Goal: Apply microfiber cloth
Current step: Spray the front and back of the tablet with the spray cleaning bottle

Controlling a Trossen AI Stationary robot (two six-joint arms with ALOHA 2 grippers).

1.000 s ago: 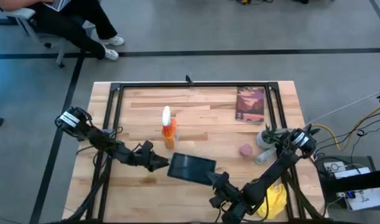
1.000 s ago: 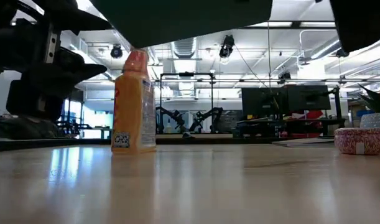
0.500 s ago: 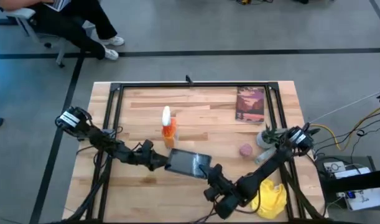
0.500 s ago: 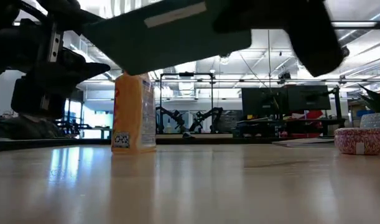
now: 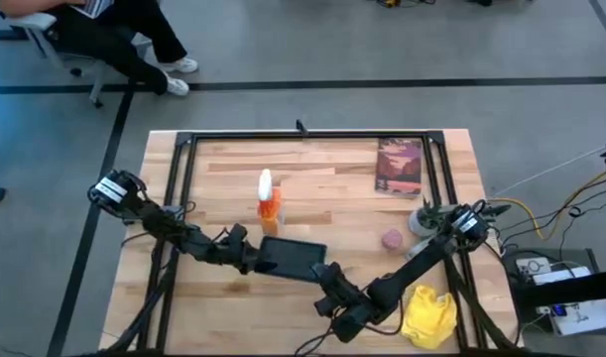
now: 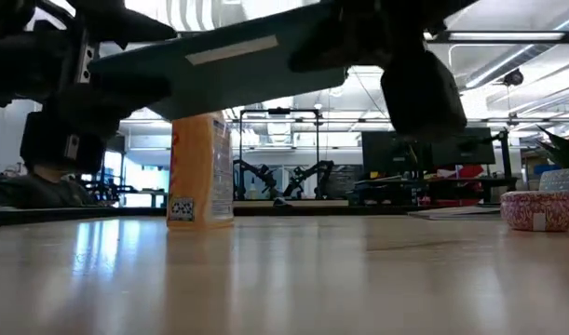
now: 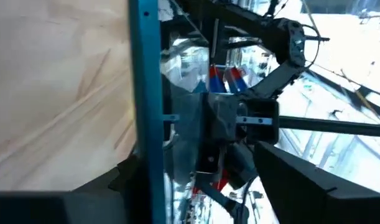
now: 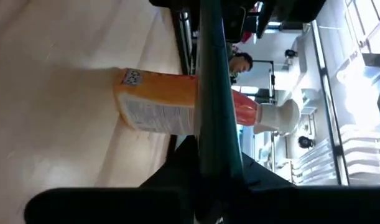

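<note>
The black tablet hangs above the table between my two grippers; the low view shows its underside slanting, left end lower. My left gripper is open around its left edge and my right gripper is shut on its near right corner. The yellow microfiber cloth lies crumpled at the table's near right edge, beside the right arm, with no gripper on it. The orange spray bottle stands upright just beyond the tablet. My left gripper has the tablet's left edge between its two open fingers, coming level from the table's left. The tablet is clear of the table. My right gripper pinches the tablet's near right corner between its fingers, slanting in from the near right. The tablet shows edge-on there, lifted clear.
A pink candle jar, a small potted plant and a book sit at the right and far right. Bare wood lies at the table's far left. A person sits beyond the far left corner.
My right gripper has swung toward the table's left and far edge, carrying the tablet's right end with it. The tablet has shifted slightly left and far, toward the spray bottle, and tipped so that its left end is lower. The cloth now shows more fully beside the right arm.
</note>
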